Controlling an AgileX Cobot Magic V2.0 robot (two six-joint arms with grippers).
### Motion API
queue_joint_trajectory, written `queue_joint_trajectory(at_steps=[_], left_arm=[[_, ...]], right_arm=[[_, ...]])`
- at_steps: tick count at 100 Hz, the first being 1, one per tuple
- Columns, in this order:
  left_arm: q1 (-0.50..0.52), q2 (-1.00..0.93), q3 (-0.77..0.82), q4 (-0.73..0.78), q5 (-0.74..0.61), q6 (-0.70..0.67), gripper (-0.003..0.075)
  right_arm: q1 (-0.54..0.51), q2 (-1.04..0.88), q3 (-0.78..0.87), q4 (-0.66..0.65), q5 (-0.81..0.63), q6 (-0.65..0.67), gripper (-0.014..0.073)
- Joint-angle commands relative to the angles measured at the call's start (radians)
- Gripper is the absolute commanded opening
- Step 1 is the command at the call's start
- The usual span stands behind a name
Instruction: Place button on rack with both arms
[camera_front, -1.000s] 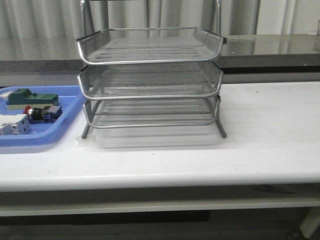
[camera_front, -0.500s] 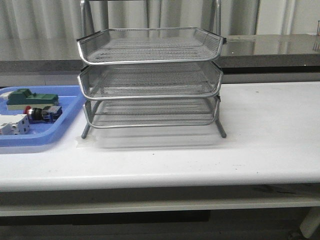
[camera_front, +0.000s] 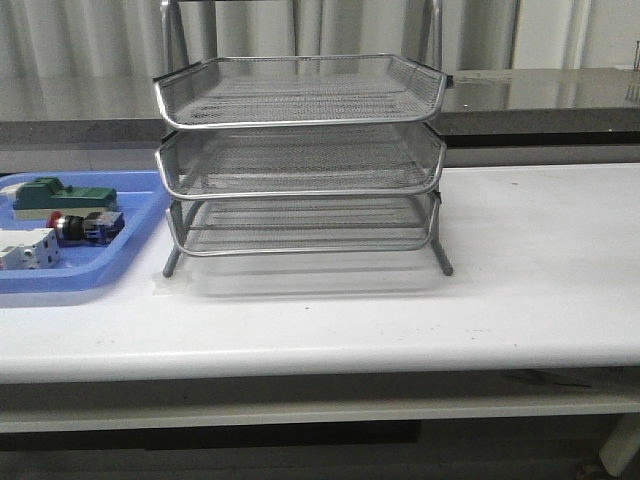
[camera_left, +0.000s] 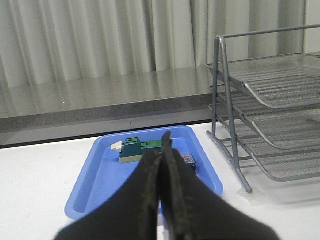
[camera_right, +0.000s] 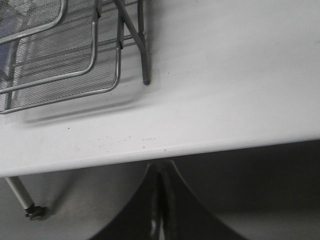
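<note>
- Front view, compared with a second ago: nothing has shifted. The rack (camera_front: 300, 160), the blue tray (camera_front: 130, 250) and its contents sit exactly as they did. Neither arm shows in this view.
- Button (camera_front: 85, 228) lies on its side in the blue tray, left of the rack, red head pointing away from the rack, blue end toward it. It rests just beside the green block (camera_front: 60, 195) and next to the white switch (camera_front: 28, 248).
- Left wrist view: left gripper (camera_left: 161, 150) with fingers pressed together, nothing between them. It looks toward the tray from the front, with the rack on the right. The button is mostly hidden behind the fingertips; only a bluish bit shows beside them.
- Right wrist view: right gripper (camera_right: 161, 200) likewise closed and empty, hanging off the front edge of the table (camera_right: 240, 75), below and in front of the rack's leg (camera_right: 144, 60).
- Meaning: no progress made in this interval; task reads as at its very start. All three rack tiers are bare.
- Judged next need: left gripper must open before closing on the button, then carry it toward the rack, probably handing it to the right arm.
</note>
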Motion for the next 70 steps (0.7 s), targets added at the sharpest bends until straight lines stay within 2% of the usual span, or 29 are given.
queue_joint_trajectory(at_steps=[1, 9, 26, 31, 51, 70], left_arm=[[0.002, -0.030, 0.033, -0.005, -0.082, -0.010, -0.0020], [0.002, -0.030, 0.033, -0.005, -0.082, -0.010, -0.0020], [0.002, -0.030, 0.033, -0.005, -0.082, -0.010, -0.0020], [0.002, -0.030, 0.033, -0.005, -0.082, -0.010, -0.0020], [0.002, -0.030, 0.033, -0.005, -0.082, -0.010, -0.0020], [0.002, -0.030, 0.033, -0.005, -0.082, -0.010, -0.0020]], right_arm=[[-0.007, 0.032, -0.037, 0.106, -0.070, -0.009, -0.0034], [-0.007, 0.063, -0.037, 0.174, -0.071, -0.036, 0.0052], [-0.006, 0.110, -0.037, 0.310, -0.083, -0.120, 0.0365], [-0.006, 0.122, -0.037, 0.349, -0.104, -0.149, 0.0421], [-0.006, 0.211, -0.039, 0.556, -0.202, -0.284, 0.0437], [0.012, 0.345, -0.085, 0.793, -0.195, -0.521, 0.0437]])
